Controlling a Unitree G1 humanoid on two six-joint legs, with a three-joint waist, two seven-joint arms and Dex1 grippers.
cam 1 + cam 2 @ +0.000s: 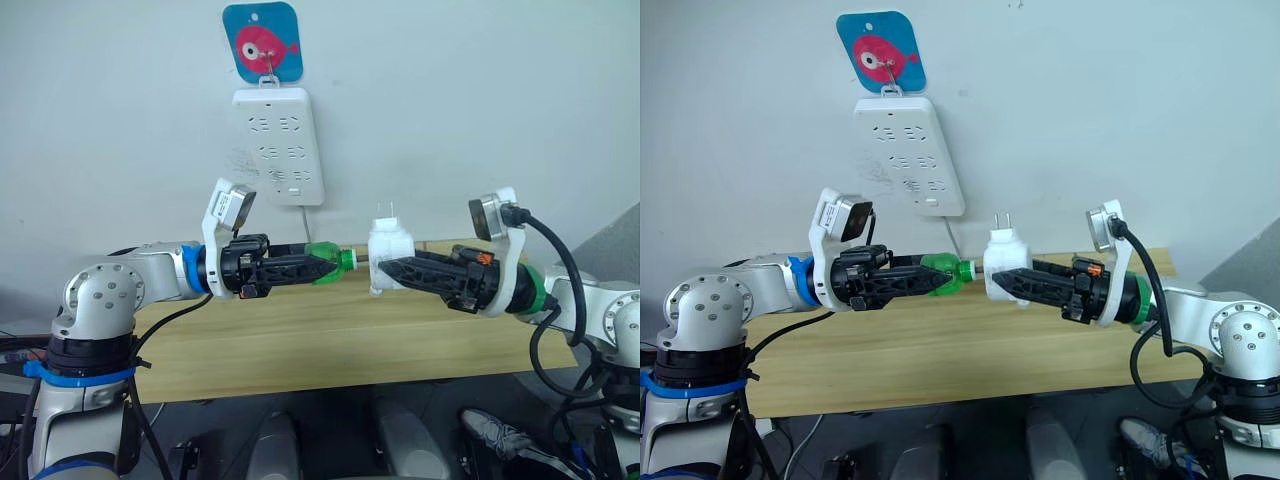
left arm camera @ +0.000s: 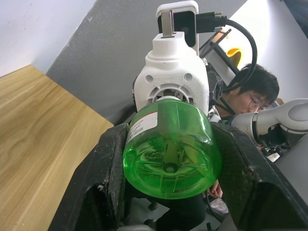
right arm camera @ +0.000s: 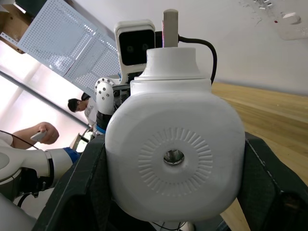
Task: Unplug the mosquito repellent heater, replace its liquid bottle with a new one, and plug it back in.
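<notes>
just one heater (image 1: 390, 252), one bottle (image 1: 328, 262)

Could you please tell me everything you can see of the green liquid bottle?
The green liquid bottle is small, translucent plastic with a white label near its base and a ribbed round bottom. It lies horizontal above the wooden table, clamped between the left claw's black fingers. Its neck sits just short of the white mosquito repellent heater, which the right claw holds, prongs up.

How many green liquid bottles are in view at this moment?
1. The green bottle is held in the left gripper above the table, its neck just short of the white heater held by the right gripper. A spare may be out of sight.
</notes>
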